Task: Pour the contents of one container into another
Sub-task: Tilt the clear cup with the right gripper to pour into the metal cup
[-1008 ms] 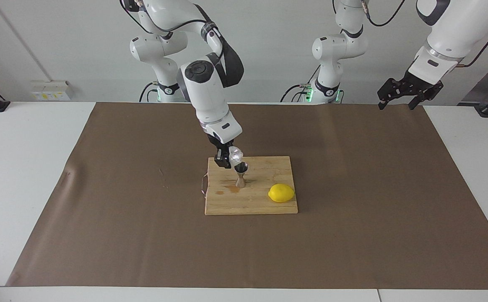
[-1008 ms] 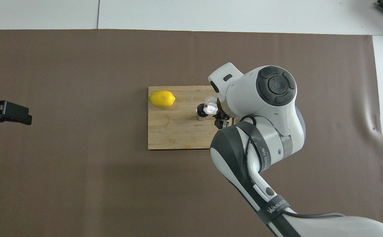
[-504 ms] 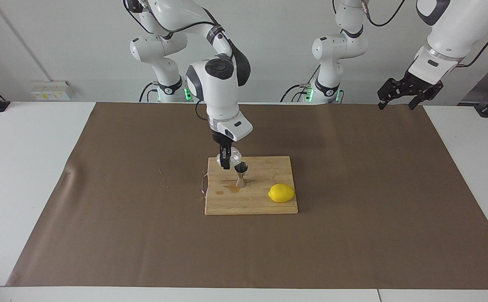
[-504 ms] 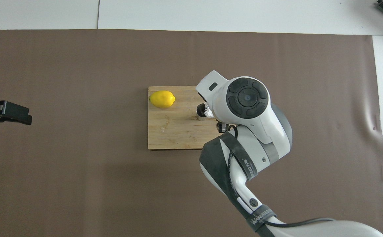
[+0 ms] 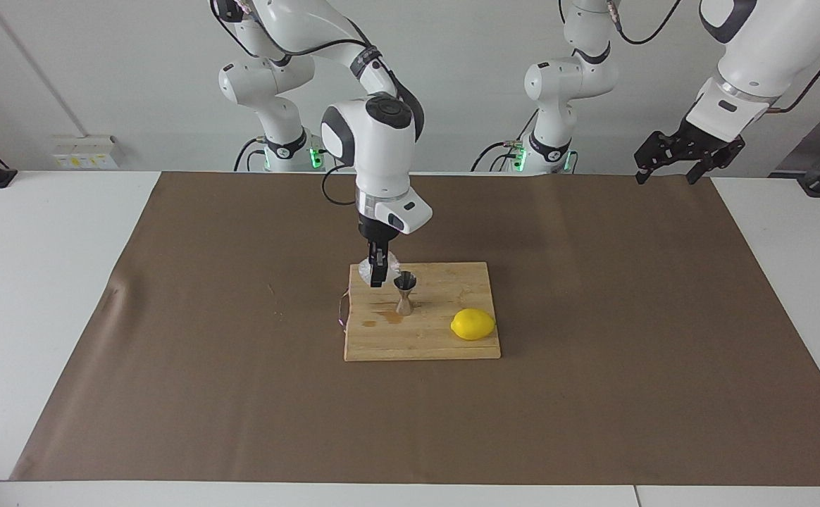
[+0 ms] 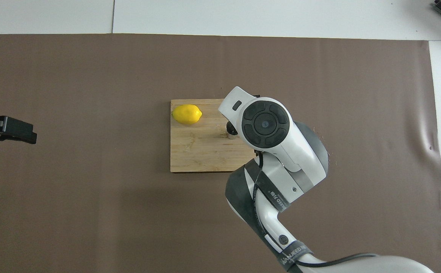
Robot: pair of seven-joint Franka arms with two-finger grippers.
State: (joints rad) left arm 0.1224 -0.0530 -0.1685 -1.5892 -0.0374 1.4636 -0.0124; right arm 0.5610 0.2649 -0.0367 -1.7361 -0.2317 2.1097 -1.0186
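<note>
The right gripper (image 5: 377,277), clamped on the glass cup (image 5: 368,271), held it nearly upright just at the jigger's (image 5: 404,293) nine o'clock over the cutting board (image 5: 438,338), so pouring looked finished, set-down remaining; the left gripper (image 5: 685,156) waited open.

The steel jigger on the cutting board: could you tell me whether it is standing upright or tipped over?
Upright. The jigger stands on its lower cone on the cutting board, its open mouth facing up.
</note>
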